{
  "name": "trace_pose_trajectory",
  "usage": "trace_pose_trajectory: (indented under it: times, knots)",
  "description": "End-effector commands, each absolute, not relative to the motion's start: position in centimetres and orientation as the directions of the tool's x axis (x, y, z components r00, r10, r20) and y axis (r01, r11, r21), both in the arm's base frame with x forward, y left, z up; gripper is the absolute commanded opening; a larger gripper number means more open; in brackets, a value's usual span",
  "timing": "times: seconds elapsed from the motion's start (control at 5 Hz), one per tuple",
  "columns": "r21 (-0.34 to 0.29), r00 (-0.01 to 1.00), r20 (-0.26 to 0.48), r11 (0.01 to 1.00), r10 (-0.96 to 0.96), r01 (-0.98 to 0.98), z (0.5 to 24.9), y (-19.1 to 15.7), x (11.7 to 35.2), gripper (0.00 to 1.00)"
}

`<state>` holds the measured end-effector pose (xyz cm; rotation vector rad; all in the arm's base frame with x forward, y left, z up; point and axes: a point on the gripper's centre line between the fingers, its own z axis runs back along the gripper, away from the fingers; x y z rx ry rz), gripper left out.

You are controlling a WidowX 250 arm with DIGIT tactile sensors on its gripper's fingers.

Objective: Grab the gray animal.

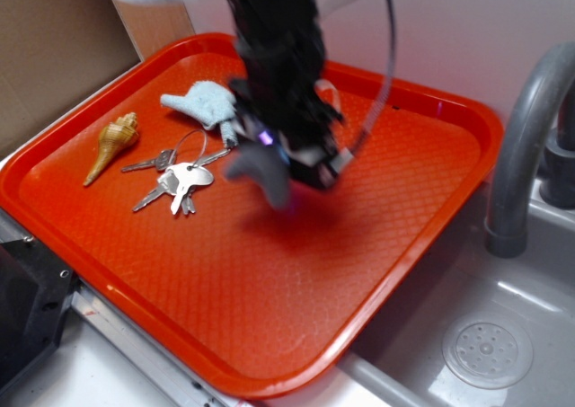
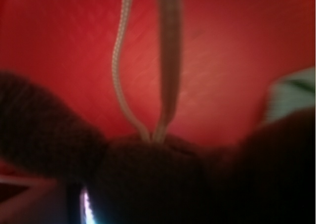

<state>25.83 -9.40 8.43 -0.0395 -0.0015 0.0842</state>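
We note the tool (image 1: 301,160) apparently pinching the gray animal (image 1: 260,172) just above the red tray (image 1: 269,281), beside the keys (image 1: 180,181); blurred, but we judge it light, soft and squashy, best held across its plump body, not its thin loop (image 2: 143,66).

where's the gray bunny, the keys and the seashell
gray bunny (image 1: 262,172), exterior view, on its blurred gray body under the arm
keys (image 1: 184,181), exterior view, on the largest key's head
seashell (image 1: 112,144), exterior view, on the middle of its spiral
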Motion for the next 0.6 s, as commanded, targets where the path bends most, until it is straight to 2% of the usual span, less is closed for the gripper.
trace_pose_trajectory:
  times: [0.0,0.2,0.4]
  knots:
    - [-0.098,0.992,0.111,0.994,0.062,-0.051,20.1,-6.8,22.1,0.00]
    - [-0.111,0.986,0.140,0.991,0.087,-0.072,22.4,-5.5,20.0,0.00]
    - [-0.159,0.981,0.163,0.984,0.108,-0.082,23.0,-4.0,20.0,0.00]
